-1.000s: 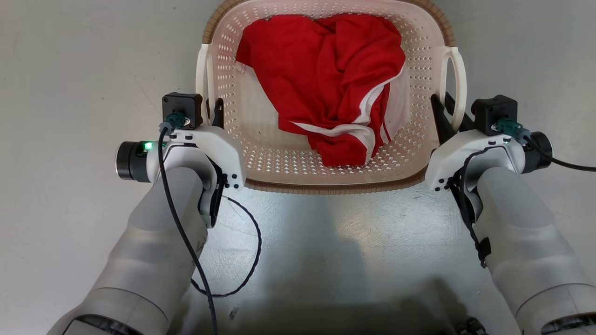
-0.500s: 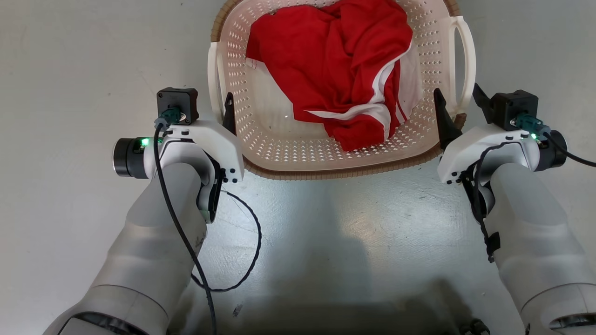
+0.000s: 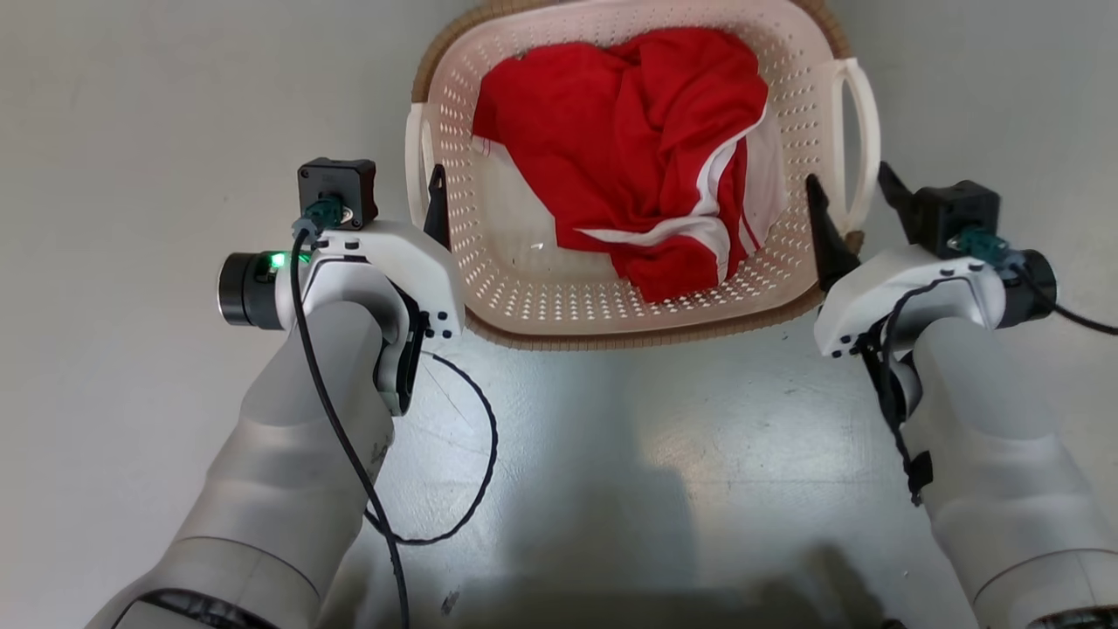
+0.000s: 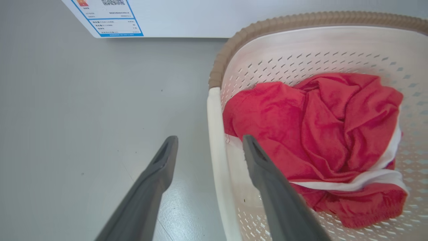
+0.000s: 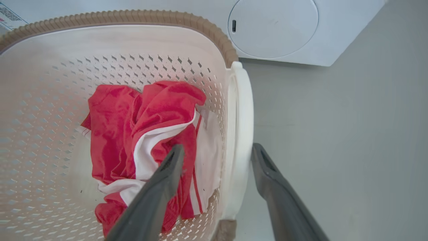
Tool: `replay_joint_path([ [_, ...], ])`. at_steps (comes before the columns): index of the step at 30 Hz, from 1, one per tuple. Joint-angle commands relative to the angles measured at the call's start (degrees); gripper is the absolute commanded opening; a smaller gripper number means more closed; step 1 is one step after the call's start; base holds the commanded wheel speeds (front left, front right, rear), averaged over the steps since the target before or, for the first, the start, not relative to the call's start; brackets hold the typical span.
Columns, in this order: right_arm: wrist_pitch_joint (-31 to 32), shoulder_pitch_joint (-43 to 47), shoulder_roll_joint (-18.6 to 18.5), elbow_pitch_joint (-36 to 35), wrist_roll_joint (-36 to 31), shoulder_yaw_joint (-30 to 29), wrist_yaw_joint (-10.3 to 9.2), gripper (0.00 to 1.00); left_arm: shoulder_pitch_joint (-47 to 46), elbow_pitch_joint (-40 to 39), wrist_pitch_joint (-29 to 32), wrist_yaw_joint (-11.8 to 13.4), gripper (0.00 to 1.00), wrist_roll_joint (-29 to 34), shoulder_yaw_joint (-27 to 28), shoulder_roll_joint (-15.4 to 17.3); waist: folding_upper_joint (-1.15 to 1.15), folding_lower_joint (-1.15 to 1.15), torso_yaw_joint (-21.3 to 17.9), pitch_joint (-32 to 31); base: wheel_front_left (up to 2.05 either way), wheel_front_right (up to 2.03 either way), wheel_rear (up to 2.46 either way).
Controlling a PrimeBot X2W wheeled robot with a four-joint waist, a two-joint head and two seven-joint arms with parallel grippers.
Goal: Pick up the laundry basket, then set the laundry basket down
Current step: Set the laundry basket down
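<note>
**Basket on the floor, both grippers loose around its handles**

The laundry basket [image 3: 629,335] fills the upper middle of the head view and appears to rest flat on the floor [image 3: 131,131], with no gap visible under its near rim. A crumpled red garment [image 3: 629,148] with white stripes lies inside it.

In the left wrist view the left gripper [image 4: 210,139] stands spread, one finger outside the basket and one inside, with the white left handle [image 4: 217,160] between them and untouched. In the right wrist view the right gripper [image 5: 218,147] is spread the same way around the right handle [image 5: 240,134], its outer finger just beside the handle.

Neither gripper bears any load. By my reading the basket is at rest, but these pictures alone cannot say whether the lift is still to come or the set-down is finished. If the lift is still ahead, both grippers must close on the handles. If it is done, only backing the arms away remains.

The floor is smooth, pale grey and slightly glossy, with a bright reflection at the lower middle of the head view. A white washer [image 5: 272,26] with a round panel stands at the top of the right wrist view, near the basket's far rim. A blue-edged label [image 4: 107,16] shows at the upper left of the left wrist view.
</note>
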Motion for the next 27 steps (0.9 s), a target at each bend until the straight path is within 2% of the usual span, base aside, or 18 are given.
replay_joint_path([
  [1, -0.8, 3.1, 1.0, -0.5, 0.8, 1.9, 0.25, 1.00, 2.2, -0.9, -0.3, 0.1, 1.00, -0.7, 1.2, 1.3, 0.00, 0.00, -0.1, -1.4, 0.00, 0.00, 0.00],
  [11, -0.8, 6.5, 1.0, -3.3, 5.0, 7.0, 0.25, 1.00, 6.6, -3.0, -0.3, -2.4, 1.00, -3.4, 1.0, 1.3, 0.00, 0.00, -0.9, -10.0, 0.00, 0.00, 0.00],
  [20, -0.8, 11.8, 1.0, -7.1, 5.0, 6.0, 0.25, 1.00, 12.9, -8.0, -0.3, -1.7, 1.00, -2.6, 3.8, 1.3, 0.00, 0.00, -1.7, -19.7, 0.00, 0.00, 0.00],
  [27, -0.8, 16.8, 1.0, -10.8, 4.7, 5.4, 0.25, 1.00, 19.5, -12.8, -0.3, -1.6, 1.00, -0.1, 8.6, 1.3, 0.00, 0.00, -2.7, -25.8, 0.00, 0.00, 0.00],
])
